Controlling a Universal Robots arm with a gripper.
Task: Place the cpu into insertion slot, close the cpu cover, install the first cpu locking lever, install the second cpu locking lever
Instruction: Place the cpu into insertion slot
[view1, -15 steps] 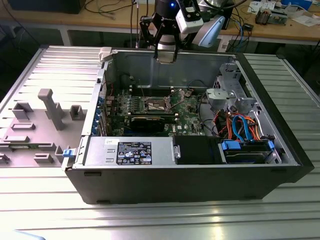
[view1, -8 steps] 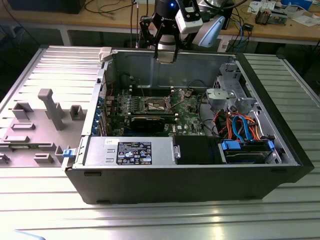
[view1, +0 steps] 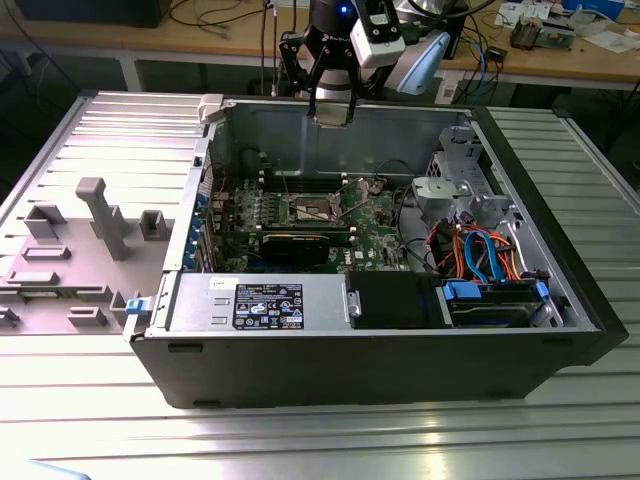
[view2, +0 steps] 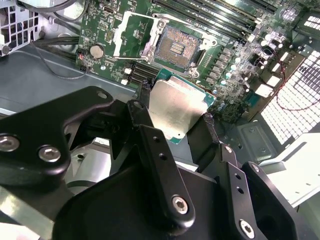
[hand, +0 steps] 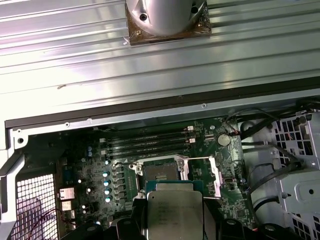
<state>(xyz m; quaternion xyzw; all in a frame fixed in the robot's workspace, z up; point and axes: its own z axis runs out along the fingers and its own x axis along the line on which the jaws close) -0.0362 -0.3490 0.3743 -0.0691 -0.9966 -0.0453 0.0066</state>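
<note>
My gripper hangs above the open computer case, shut on the cpu, a flat silver-grey square chip held between two black fingers. In the first wrist view the cpu sits level, just short of the insertion slot. The insertion slot lies bare on the green motherboard, its dark pin field exposed. Beside it the cpu cover is swung open, also seen as the cpu cover. From the exterior view the slot lies well below the gripper.
Long memory slots run next to the socket. A black card, a grey power supply, a drive bay with blue parts and orange and blue cables fill the case. A grey fixture plate lies at the exterior view's left.
</note>
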